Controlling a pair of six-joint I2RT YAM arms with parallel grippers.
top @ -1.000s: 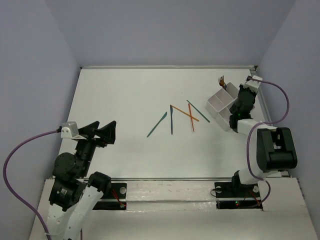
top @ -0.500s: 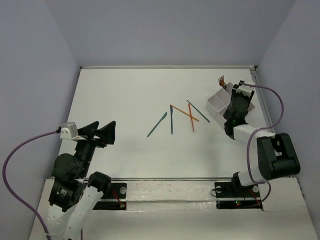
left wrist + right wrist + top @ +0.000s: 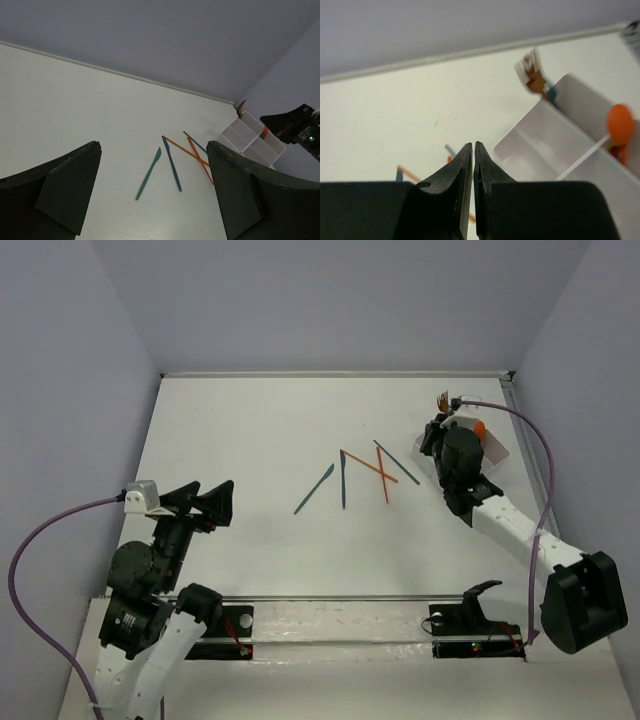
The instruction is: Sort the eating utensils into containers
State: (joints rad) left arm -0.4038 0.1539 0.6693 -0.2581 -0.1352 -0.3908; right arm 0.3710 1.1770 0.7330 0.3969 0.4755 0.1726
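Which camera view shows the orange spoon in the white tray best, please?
The right wrist view: the orange spoon is close, its bowl upward in the white tray. Top external shows only an orange dot; left wrist, a distant sliver.

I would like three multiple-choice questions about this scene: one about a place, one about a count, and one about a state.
1. Where is the orange spoon?
A. beside a teal knife
B. in the white tray
C. at the near edge

2. How many utensils lie loose on the table?
A. three
B. five
C. seven

3. How does the right gripper stand?
A. shut, empty
B. shut on a fork
C. wide open

Key: 1 B, its bowl rises from a compartment. 2 B, three teal and two orange. 3 A, the jaws meet with nothing between them.
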